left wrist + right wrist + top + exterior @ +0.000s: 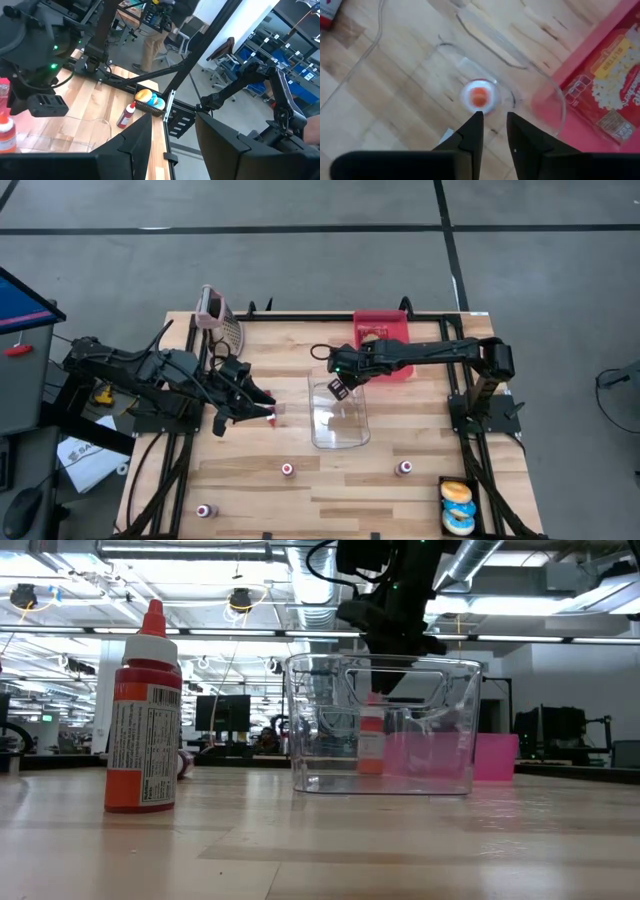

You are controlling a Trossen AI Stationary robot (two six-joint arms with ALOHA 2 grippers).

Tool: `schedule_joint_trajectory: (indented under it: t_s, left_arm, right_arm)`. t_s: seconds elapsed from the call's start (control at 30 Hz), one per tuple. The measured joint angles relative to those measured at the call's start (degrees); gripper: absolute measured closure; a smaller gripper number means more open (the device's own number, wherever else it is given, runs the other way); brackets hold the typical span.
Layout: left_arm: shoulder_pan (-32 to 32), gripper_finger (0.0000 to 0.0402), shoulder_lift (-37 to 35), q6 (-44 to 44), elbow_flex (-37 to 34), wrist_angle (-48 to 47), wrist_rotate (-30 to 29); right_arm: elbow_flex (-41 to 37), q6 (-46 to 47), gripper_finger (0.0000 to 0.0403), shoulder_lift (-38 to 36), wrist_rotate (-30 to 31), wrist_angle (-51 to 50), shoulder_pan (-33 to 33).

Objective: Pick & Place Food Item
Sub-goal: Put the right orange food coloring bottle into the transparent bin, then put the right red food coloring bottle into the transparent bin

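Observation:
A small red bottle with a white label [371, 740] stands upright on the floor of the clear plastic container [340, 420] at the table's middle. In the right wrist view its round cap [479, 96] shows from above. My right gripper [493, 117] hangs over the container's far part [338, 388], pointing steeply down. It is open by a narrow gap, with its fingertips above the cap and nothing between them. My left gripper [262, 408] waits left of the container, raised and open [172, 125]. A small red-and-white thing [274, 416] shows below its tips.
A pink bin [382, 345] holding a popcorn packet [610, 85] stands behind the container. Upright red bottles [287, 469] [404, 468] [206, 510] stand along the near side, one close to the low camera [145, 710]. A tray of doughnuts [458, 505] sits near right.

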Motion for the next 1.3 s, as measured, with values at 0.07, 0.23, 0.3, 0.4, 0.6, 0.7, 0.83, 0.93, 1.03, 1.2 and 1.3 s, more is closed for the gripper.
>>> schedule_joint_trajectory:
  t_s: [0.07, 0.23, 0.3, 0.4, 0.6, 0.7, 0.83, 0.93, 1.03, 1.2, 1.3]
  left_arm:
    - [0.0, 0.0253, 0.0, 0.0, 0.0, 0.0, 0.0]
    - [0.0, 0.0253, 0.0, 0.0, 0.0, -0.1, 0.0]
    - [0.0, 0.0253, 0.0, 0.0, 0.0, -0.4, 0.1]
    - [0.0, 0.0253, 0.0, 0.4, 0.0, -1.3, 0.1]
    - [0.0, 0.0253, 0.0, 2.0, 0.0, -2.0, 0.1]
    - [0.3, 0.0253, 0.0, 3.0, 0.0, -2.0, 0.1]
    - [0.4, 0.0253, 0.0, 5.4, 0.0, -1.9, -0.8]
    - [0.4, 0.0253, 0.0, 6.7, 0.0, -1.8, -1.9]
    - [0.4, 0.0253, 0.0, 7.0, 0.0, -1.9, -2.7]
    - [0.4, 0.0253, 0.0, 7.0, 0.0, -1.9, -2.8]
    - [0.4, 0.0253, 0.0, 7.0, 0.0, -1.9, -2.7]
  right_arm:
    - [0.0, -0.6, 0.0323, 0.0, 0.1, 0.7, 0.0]
    - [0.0, -0.8, 0.0320, -0.7, 0.1, 1.1, 0.1]
    - [0.0, -0.6, 0.0320, -2.5, 0.1, 1.0, 0.3]
    - [0.0, 1.1, 0.0319, -6.9, 0.2, 0.5, 1.4]
    - [0.0, 9.1, 0.0318, -16.6, -8.7, -7.2, 8.0]
    - [0.0, 16.3, 0.0317, -19.9, -13.2, -13.3, 15.2]
    - [0.0, 23.7, 0.0303, -22.1, -15.6, -17.9, 27.1]
    - [0.0, 27.2, 0.0285, -21.7, -14.3, -18.3, 34.6]
    - [0.0, 29.4, 0.0259, -19.6, -12.4, -19.1, 40.1]
    - [0.0, 26.1, 0.0206, -13.6, -8.9, -23.4, 44.9]
    - [0.0, 23.6, 0.0180, -9.8, -7.9, -24.2, 45.4]
